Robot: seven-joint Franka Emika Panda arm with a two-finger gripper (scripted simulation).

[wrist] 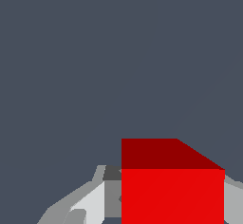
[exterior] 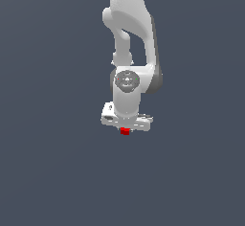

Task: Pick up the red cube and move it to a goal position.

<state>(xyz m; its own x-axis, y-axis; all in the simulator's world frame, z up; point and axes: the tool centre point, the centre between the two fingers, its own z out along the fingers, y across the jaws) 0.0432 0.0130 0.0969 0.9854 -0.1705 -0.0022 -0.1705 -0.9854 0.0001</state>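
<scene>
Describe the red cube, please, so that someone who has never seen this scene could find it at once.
Find the white robot arm hanging from the top of the exterior view, and follow it down to the gripper at its lower end. The red cube sits between the fingers, the only bright red thing against white and grey.

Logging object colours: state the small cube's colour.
The small matte cube is plain bright red, clearest in the wrist view.

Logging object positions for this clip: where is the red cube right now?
In the exterior view the red cube sits near the centre, directly under the white arm, at the pincer. The wrist view shows it between the pincer's fingers.
</scene>
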